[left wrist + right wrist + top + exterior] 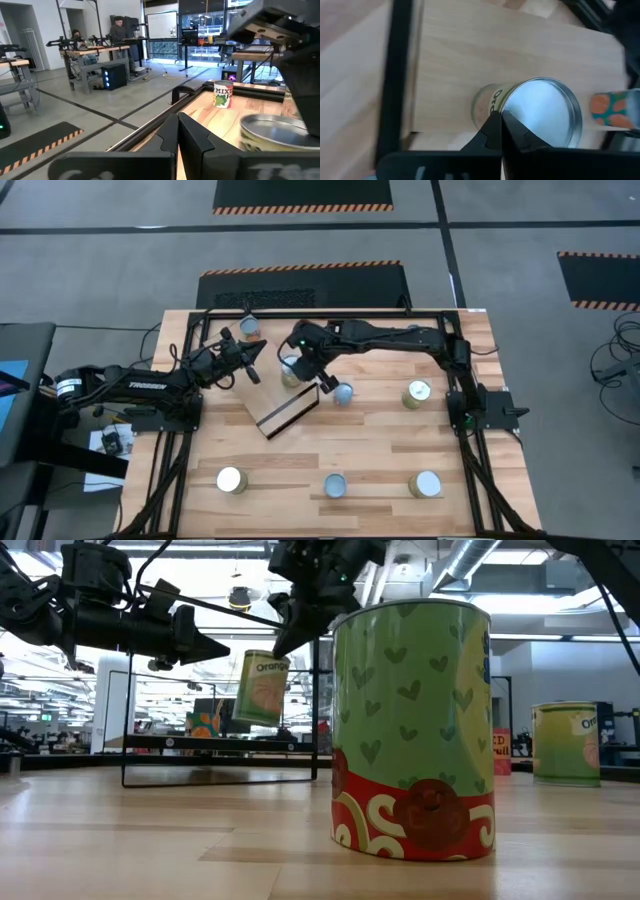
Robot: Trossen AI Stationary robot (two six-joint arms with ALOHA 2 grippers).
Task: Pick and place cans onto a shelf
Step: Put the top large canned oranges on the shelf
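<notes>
right pincer (283, 645) is pinching the orange can (259, 687) by its rim above the shelf (283, 395); it's tilting, so it could slip out.

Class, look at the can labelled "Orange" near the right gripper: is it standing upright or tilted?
Tilted. In the low view the can hangs slanted above the table, lower end off the wood, under the shut right gripper.

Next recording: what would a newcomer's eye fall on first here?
The right gripper holds a tilted orange-labelled can in the air above the shelf at mid-table. In the low view a green-and-red can looms large in front. The left gripper hangs shut beside the shelf.
</notes>
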